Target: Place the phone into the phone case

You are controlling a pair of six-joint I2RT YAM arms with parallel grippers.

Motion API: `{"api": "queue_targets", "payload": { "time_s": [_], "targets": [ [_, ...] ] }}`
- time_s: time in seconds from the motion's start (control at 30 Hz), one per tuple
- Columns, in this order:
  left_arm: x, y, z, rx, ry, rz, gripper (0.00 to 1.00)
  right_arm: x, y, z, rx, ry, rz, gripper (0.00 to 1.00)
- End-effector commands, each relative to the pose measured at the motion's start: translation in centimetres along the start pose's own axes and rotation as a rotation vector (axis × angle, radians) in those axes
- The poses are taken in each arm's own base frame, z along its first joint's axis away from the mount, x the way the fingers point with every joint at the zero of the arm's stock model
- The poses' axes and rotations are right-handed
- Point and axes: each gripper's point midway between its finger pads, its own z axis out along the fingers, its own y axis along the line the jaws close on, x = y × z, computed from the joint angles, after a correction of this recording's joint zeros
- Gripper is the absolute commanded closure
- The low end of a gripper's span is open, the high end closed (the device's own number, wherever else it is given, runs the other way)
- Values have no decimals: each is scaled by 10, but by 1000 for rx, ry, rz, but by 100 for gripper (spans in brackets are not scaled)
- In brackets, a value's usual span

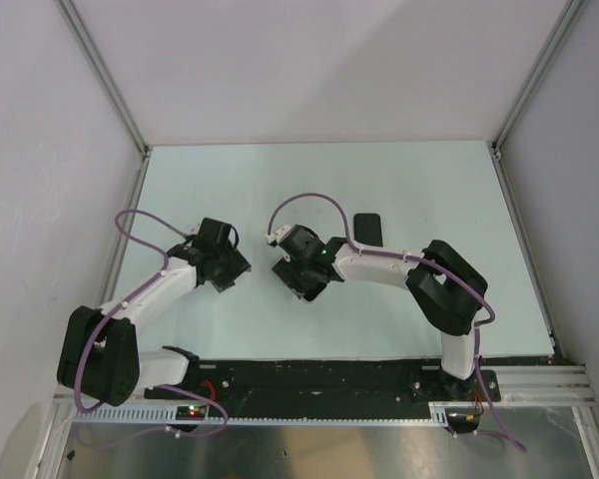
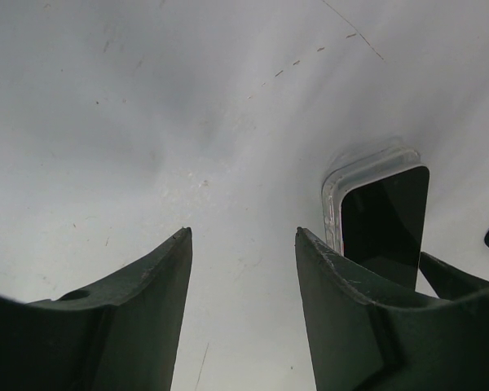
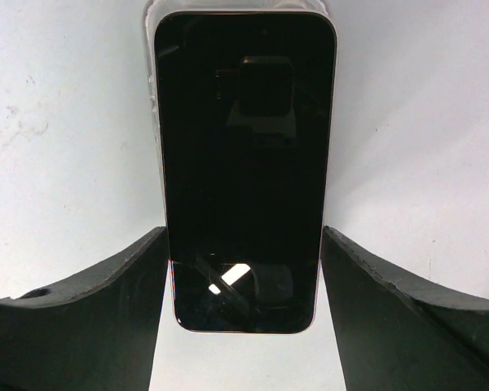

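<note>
Two claws stand spread over the table [image 1: 429, 190]: the right gripper [image 3: 243, 232], nearer, grips the phone [image 3: 244, 163], its long axis running straight up mid-frame, apparently lying in the clear case [image 3: 152, 81], while the empty left gripper [image 2: 243, 232] has it at right.

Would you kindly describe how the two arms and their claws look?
The left arm and right arm have white links with bulky black joints; a purple cable loops along each. The left claw and right claw have curved matt-black fingers.

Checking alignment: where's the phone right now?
Right wrist view: the phone lies screen-up between the right gripper's fingers, on the phone case.
</note>
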Motion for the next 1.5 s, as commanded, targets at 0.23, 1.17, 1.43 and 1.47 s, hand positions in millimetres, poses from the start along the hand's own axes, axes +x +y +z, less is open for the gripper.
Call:
{"api": "queue_targets", "payload": {
  "time_s": [0.23,1.17,1.43,1.47],
  "targets": [
    [-11,-13,-5,35,-15,14,42,-38,-3,2,0,-81,-14,63],
    [-20,-31,4,24,-7,6,42,-41,9,-9,-4,-58,56,16],
    [-29,-52,11,35,5,50,44,-62,-1,-26,-32,-125,125,13],
    [-31,-58,14,39,14,66,45,-64,-3,-31,-29,-136,155,13]
  ]
}}
